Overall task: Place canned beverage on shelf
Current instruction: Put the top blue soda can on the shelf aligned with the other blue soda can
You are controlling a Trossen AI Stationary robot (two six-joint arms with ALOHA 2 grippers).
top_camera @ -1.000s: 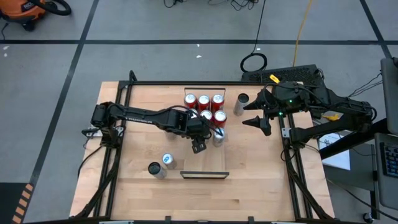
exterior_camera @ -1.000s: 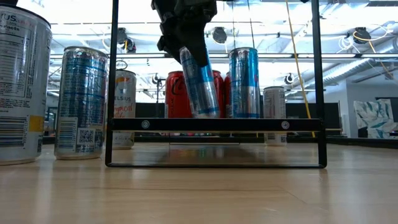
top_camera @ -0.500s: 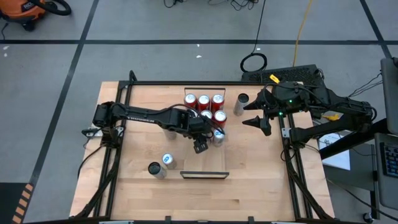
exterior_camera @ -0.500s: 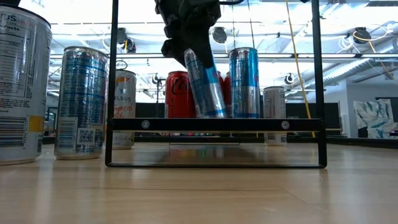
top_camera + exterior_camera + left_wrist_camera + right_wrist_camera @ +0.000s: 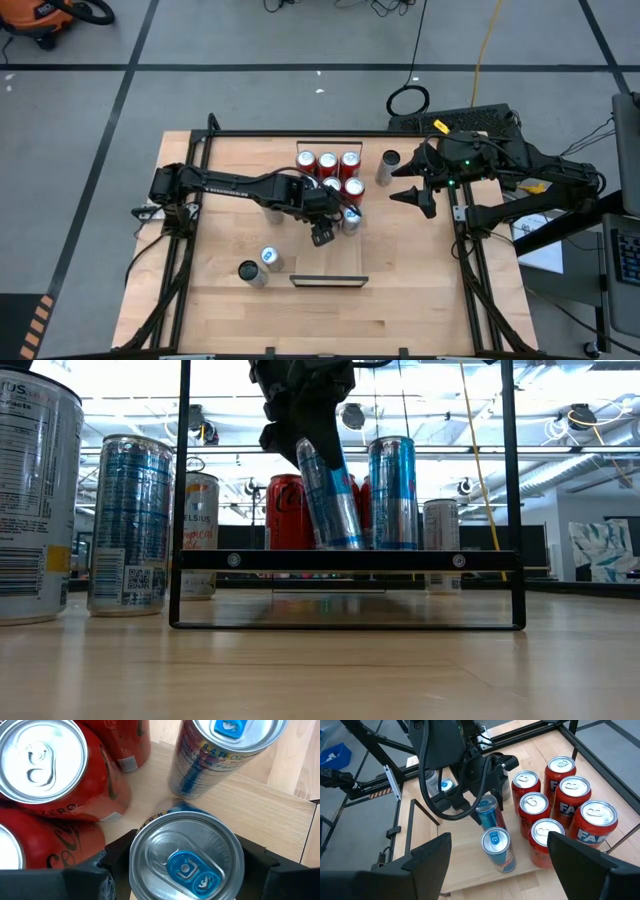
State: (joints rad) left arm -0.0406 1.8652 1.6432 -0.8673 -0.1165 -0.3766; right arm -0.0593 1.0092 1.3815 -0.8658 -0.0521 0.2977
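I see my left gripper (image 5: 480, 795) out over the middle of the table, and its two fingers are clamped on a slim blue and silver can (image 5: 328, 500). In the low view this can leans, its top tipped one way and its bottom the other. I cannot tell from that view if its bottom touches the wood or hangs just above it. In the left wrist view I look straight down on its closed top with the blue tab, between the dark fingers (image 5: 100, 870).

The shelf (image 5: 330, 265) is the long light board in the middle of the table, and it holds the drinks. At its far end stand six red cans (image 5: 327, 162), packed close, all upright with closed tops. Just beside them stands a second blue and silver can (image 5: 498, 849), upright too. The can I hold is right next to that one and close to the red ones, over the shelf board.

Off the shelf, two more cans (image 5: 270, 258) stand on the table near its left front, and one silver can (image 5: 387, 168) stands alone near the right side.

My right gripper (image 5: 412, 196) waits at the right edge of the table, holding nothing, with its fingers spread apart.
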